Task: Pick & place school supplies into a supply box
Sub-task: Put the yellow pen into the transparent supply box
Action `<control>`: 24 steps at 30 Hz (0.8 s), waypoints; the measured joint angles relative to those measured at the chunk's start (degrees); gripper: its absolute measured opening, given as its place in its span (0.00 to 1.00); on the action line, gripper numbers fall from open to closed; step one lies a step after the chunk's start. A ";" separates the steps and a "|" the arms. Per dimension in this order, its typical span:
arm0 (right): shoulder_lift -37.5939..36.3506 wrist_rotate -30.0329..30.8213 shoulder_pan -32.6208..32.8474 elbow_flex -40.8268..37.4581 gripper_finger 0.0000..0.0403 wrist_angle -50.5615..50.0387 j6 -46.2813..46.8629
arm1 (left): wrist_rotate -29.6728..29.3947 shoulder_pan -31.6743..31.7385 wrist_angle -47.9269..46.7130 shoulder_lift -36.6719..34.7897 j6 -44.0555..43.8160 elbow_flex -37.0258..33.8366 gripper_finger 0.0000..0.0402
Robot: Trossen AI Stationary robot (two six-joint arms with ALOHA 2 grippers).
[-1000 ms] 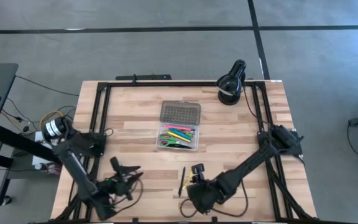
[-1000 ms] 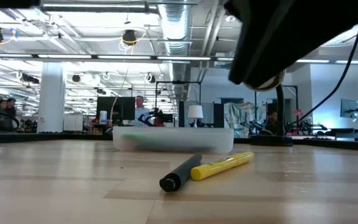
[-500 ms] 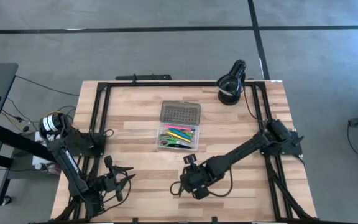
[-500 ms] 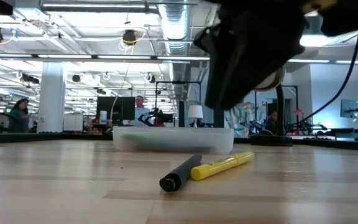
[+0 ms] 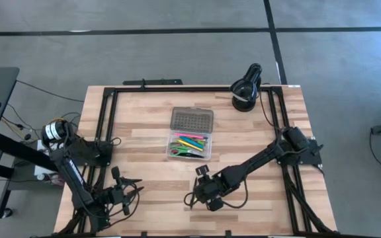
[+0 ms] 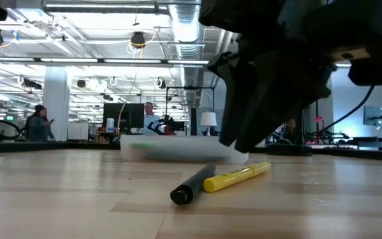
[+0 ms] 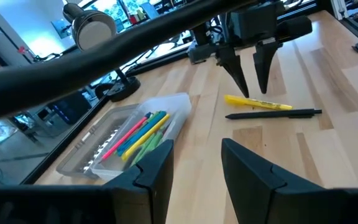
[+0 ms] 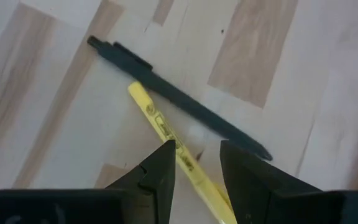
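A yellow marker (image 7: 258, 104) and a black pen (image 7: 272, 114) lie side by side on the wooden table near its front edge; the right wrist view shows the marker (image 8: 166, 134) and the pen (image 8: 179, 99) from above. My right gripper (image 7: 252, 78) hangs open just over them, pointing steeply down, its fingers astride the marker without touching it. In the high view the pen still shows beside the gripper (image 5: 192, 196). The supply box (image 5: 190, 134) lies open at mid-table with several coloured pens inside. My left gripper (image 5: 135, 192) waits open at the near left.
A black round lamp (image 5: 247, 86) stands at the far right corner. A black frame (image 5: 108, 119) runs round the table's edges. Bare wood lies between the box and the two pens.
My right gripper has swung toward the table's left and far side and come down over the two pens, staying open. My left gripper has drawn back toward the near left corner and rolled at the wrist. The pens and box have not moved.
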 joint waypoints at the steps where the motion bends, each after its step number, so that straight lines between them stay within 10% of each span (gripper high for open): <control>1: 0.00 -0.26 -0.06 -0.40 0.30 0.46 -0.05 | -0.10 0.02 -0.02 0.00 0.00 0.00 0.32; 24: 0.09 -0.96 -0.15 -4.14 0.30 6.54 -1.43 | -0.07 0.02 -0.46 0.00 0.41 0.00 0.32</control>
